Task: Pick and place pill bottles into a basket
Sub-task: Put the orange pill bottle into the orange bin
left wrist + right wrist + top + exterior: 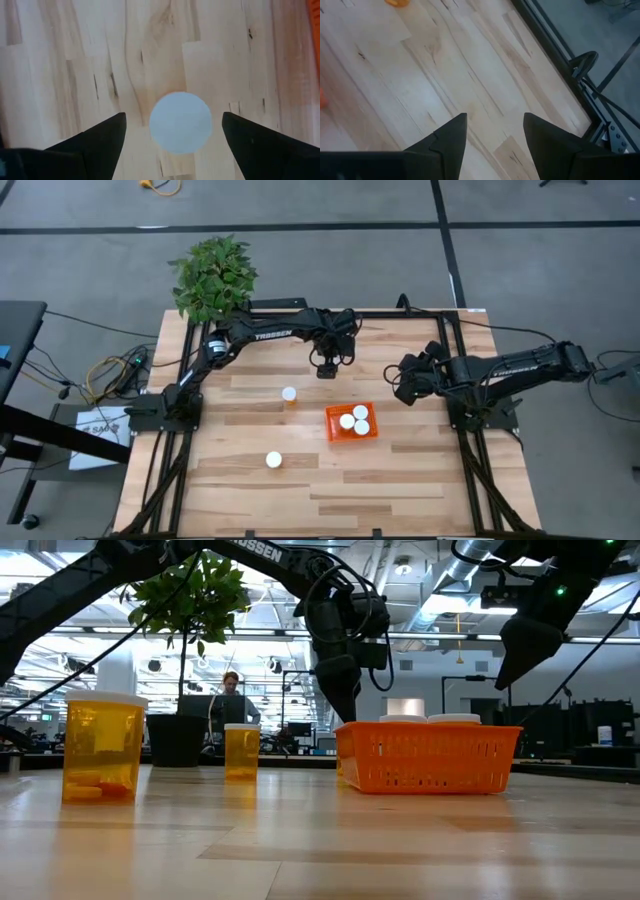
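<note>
- We see the orange basket (pixel 351 423), right of centre, holding three white-capped pill bottles (pixel 354 419).
- We see two more pill bottles (pixel 289 394) on the table (pixel 420 480) to its left.
- Left gripper (pixel 172 131): fingers wide open, straddling a white cap (pixel 180 122), untouched.
- Right gripper (pixel 494 131): fingers part-open, empty.

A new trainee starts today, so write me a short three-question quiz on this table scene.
1. How many white caps show inside the basket from above?
2. True or false: the left gripper hangs open over a white bottle cap.
3. What stands at a corner of the table on the left arm's side? A: a plant. B: a kettle. C: a lamp.

Key: 1: three. 2: true. 3: A.
</note>
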`<state>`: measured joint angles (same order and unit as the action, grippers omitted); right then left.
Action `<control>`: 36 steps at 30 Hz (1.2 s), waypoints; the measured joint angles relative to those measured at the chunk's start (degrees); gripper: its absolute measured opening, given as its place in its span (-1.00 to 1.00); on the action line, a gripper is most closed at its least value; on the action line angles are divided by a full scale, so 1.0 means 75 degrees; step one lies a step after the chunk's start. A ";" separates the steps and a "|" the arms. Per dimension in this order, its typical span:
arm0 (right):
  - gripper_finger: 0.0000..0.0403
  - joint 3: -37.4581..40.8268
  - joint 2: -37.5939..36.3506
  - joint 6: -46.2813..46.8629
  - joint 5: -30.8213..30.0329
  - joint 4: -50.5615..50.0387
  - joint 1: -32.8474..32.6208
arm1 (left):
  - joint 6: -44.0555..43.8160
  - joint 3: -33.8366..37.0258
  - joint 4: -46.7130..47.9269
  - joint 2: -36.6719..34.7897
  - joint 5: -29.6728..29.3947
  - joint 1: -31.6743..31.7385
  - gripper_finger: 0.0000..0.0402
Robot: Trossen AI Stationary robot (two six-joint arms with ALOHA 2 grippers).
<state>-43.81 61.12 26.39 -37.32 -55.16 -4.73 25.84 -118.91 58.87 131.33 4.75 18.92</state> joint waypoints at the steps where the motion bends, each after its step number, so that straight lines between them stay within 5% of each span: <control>1: -0.06 0.0000 0.0000 -0.0003 0.0000 0.0000 0.0000 | 0.0001 0.0000 -0.0004 0.0000 0.0000 0.0000 0.60; 36: -0.06 0.0009 -0.0002 -0.0006 0.0291 0.0047 -0.0006 | -0.0060 -0.0003 0.0017 0.0600 0.0137 -0.0038 0.60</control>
<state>-43.75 61.11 26.35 -35.14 -54.80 -4.78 25.39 -118.93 59.00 135.83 5.78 18.63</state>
